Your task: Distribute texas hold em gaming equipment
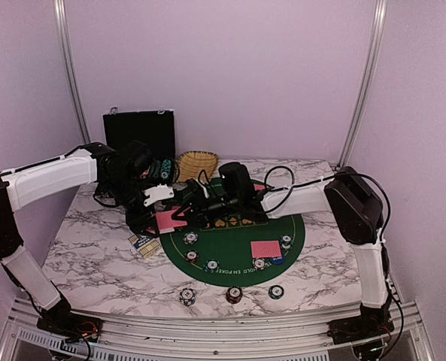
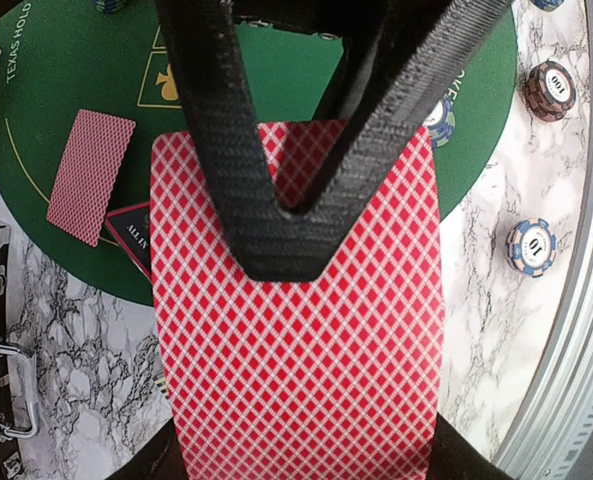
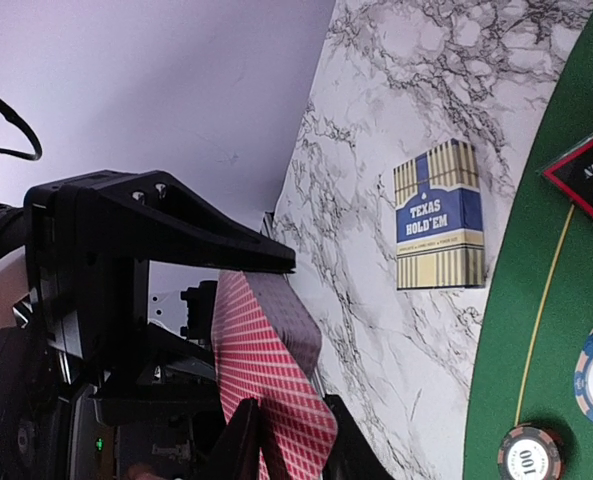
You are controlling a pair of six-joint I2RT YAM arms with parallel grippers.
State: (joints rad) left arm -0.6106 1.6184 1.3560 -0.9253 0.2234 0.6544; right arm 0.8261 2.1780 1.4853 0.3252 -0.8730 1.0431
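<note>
My left gripper point(image 1: 156, 197) is shut on a stack of red-backed playing cards point(image 2: 296, 370), which fills the left wrist view between its fingers point(image 2: 464, 462). My right gripper point(image 3: 291, 450) reaches in from the right and is closing on the near end of the top card point(image 3: 266, 370), which bows up off the stack. The two grippers meet at the green mat's point(image 1: 238, 241) left edge, by the pink cards point(image 1: 166, 220). Another card point(image 1: 265, 249) lies face down on the mat among striped chips point(image 1: 211, 265). A black-red triangle marker point(image 2: 131, 235) lies beside a face-down card point(image 2: 91, 176).
Three chips point(image 1: 187, 295) point(image 1: 234, 294) point(image 1: 275, 291) sit along the marble table's front edge. A blue and cream Texas Hold'em box point(image 1: 144, 244) lies left of the mat. The black case point(image 1: 139, 132) and straw basket point(image 1: 198, 164) stand at the back.
</note>
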